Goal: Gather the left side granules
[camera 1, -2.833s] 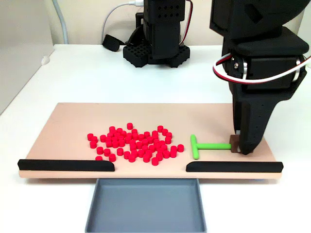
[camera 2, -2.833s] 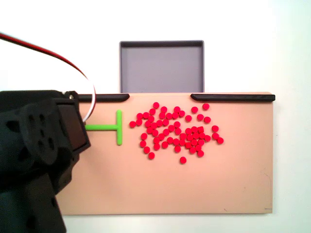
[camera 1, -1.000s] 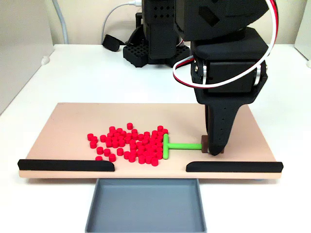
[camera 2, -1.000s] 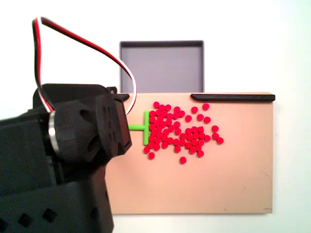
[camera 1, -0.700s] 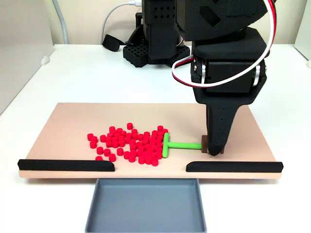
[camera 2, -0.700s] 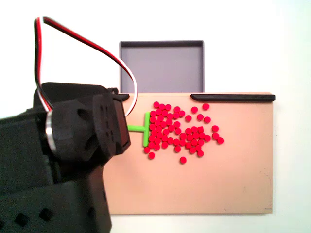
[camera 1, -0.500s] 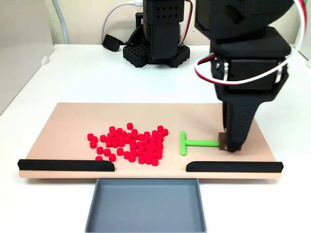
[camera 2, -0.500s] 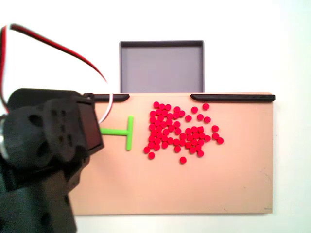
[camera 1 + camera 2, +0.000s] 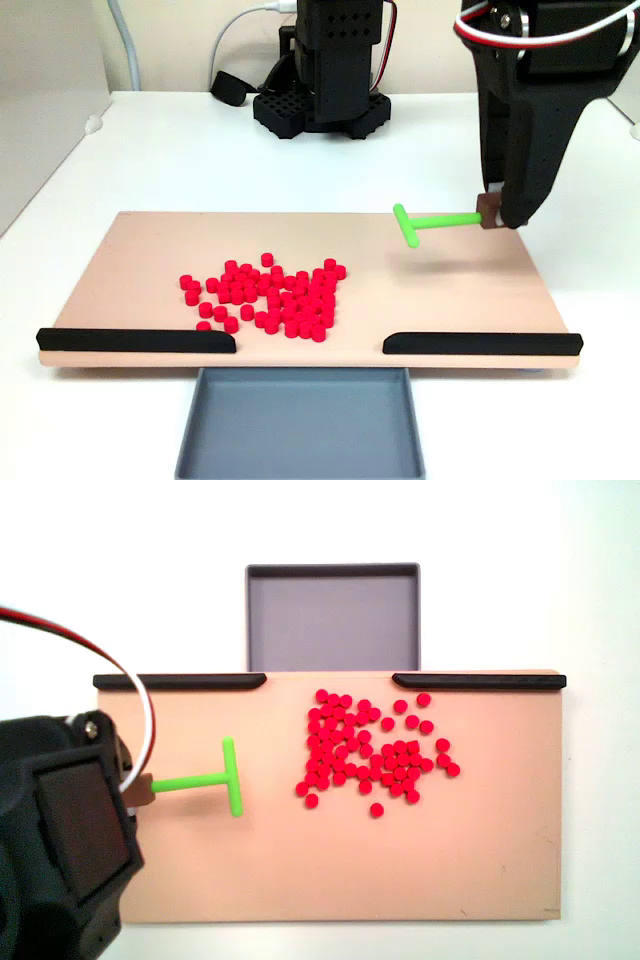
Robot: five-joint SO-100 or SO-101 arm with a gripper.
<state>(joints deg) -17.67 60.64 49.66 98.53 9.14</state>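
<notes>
The granules [image 9: 268,297] lie as a loose red heap on the tan board [image 9: 150,250], left of its middle in a fixed view; from above, the granules [image 9: 372,752] sit right of centre. My gripper [image 9: 497,215] is shut on the brown end of the green T-shaped tool [image 9: 428,221], which hangs lifted off the board, well to the right of the heap. Seen from above, the tool [image 9: 207,778] juts out from the gripper [image 9: 137,788] at the left, its crossbar facing the granules with a clear gap between them.
Two black rails [image 9: 135,340] [image 9: 482,343] line the board's front edge with a gap between them. A grey tray [image 9: 300,422] sits below that gap. The arm's base [image 9: 322,100] and cables stand behind the board.
The gripper pushed the tool's crossbar against the heap's right edge and packed it tighter. It then drew back to the right and lifted the tool off the board.
</notes>
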